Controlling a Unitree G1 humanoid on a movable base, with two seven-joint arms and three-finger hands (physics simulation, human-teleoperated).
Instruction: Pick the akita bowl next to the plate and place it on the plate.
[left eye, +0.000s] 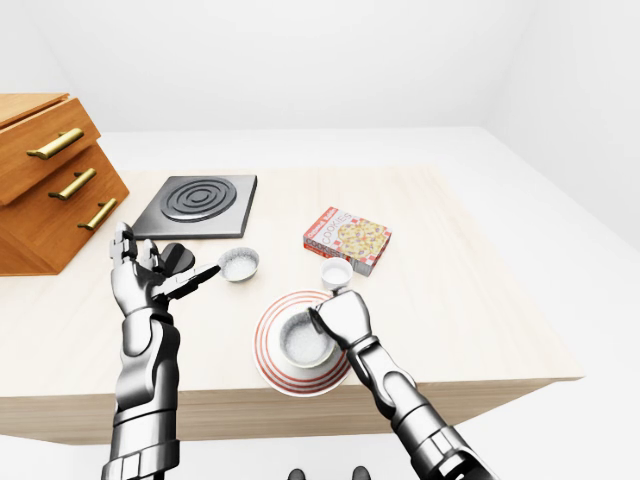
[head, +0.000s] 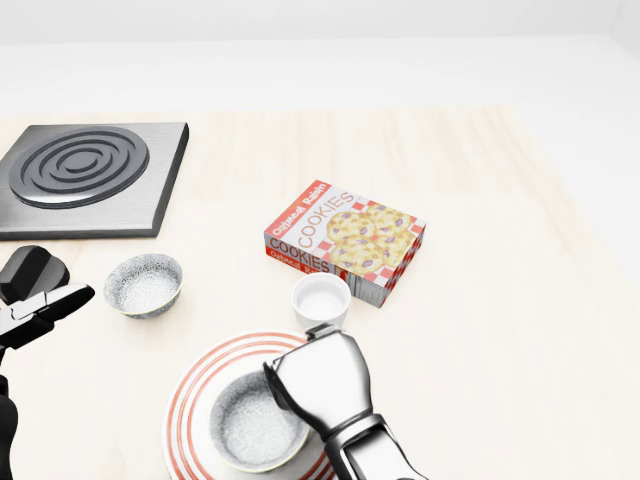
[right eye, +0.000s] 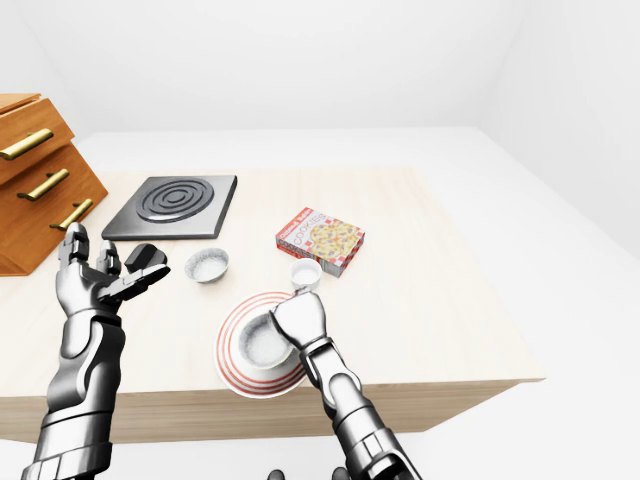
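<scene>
Plate (head: 190, 400) hugs table (head: 520, 330) edge; akita bowl (head: 250, 430) on it, gripped by right hand (head: 320, 385); left hand (left eye: 140, 280) open.

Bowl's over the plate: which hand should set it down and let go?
Right. The right hand grips the akita bowl at its rim, over the plate; the left hand is open, far left, apart from both.
</scene>
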